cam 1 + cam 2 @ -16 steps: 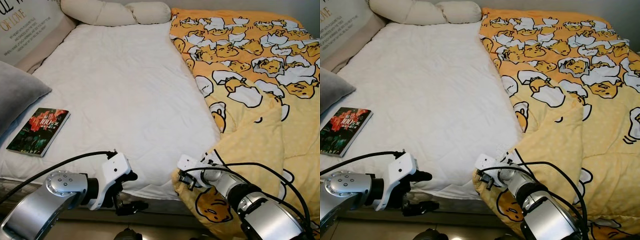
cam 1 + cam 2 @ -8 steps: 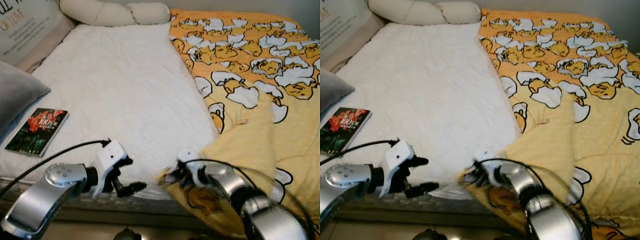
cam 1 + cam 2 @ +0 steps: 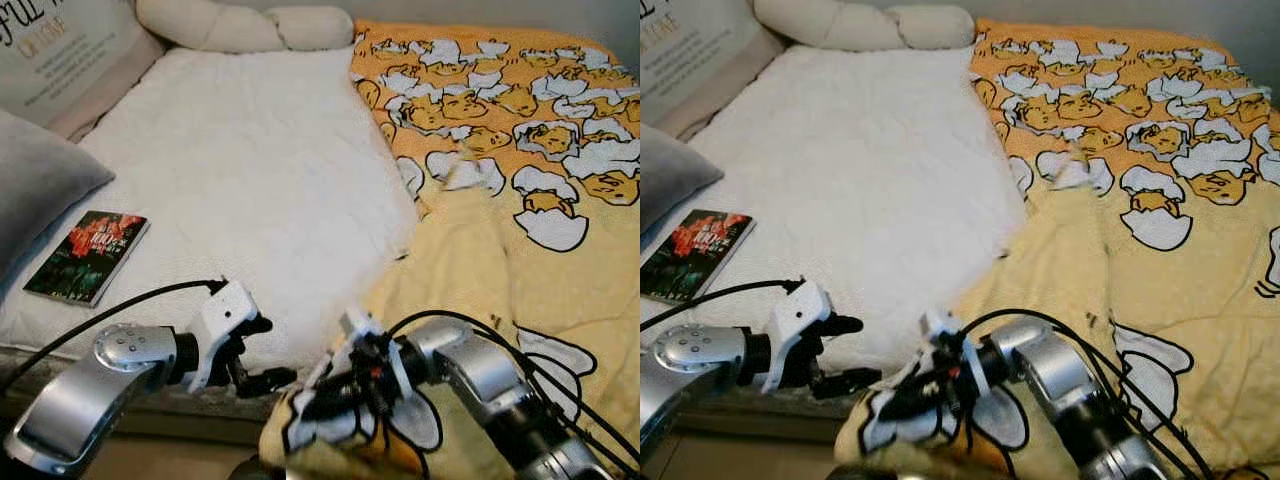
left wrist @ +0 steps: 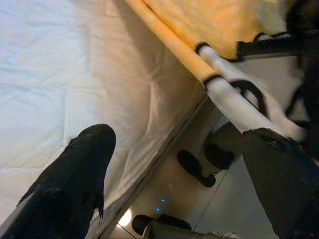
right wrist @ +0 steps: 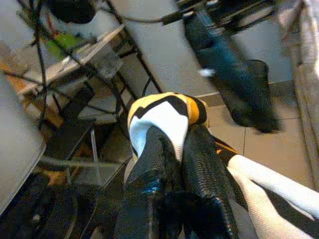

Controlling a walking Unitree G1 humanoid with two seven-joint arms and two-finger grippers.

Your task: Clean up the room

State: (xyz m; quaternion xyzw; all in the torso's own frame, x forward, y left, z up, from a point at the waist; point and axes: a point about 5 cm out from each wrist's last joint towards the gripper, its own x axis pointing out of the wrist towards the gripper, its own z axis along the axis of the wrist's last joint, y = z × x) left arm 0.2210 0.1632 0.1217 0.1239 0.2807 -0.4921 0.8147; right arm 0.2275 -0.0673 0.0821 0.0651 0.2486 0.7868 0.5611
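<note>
While the right gripper pinches a corner of the yellow blanket, that corner is held up over the front edge of the bed. In the right wrist view, the two black fingers are pressed tight on a fold of the orange, white and black cloth. Most of the blanket lies on the right half of the bed. It has a cartoon egg pattern, and its plain yellow underside is turned up near the front.

Next to that pinched corner, the left gripper is at the bed's front edge, touching nothing. Its fingers are spread apart, and in the left wrist view one black finger sits over the white sheet, with the blanket's edge close by.

On the white sheet, near the left side of the bed, lies a dark book with red flowers on its cover. A grey pillow is just beside the book. At the far end of the bed there is a long cream pillow, and a cushion with writing leans in the far left corner.
</note>
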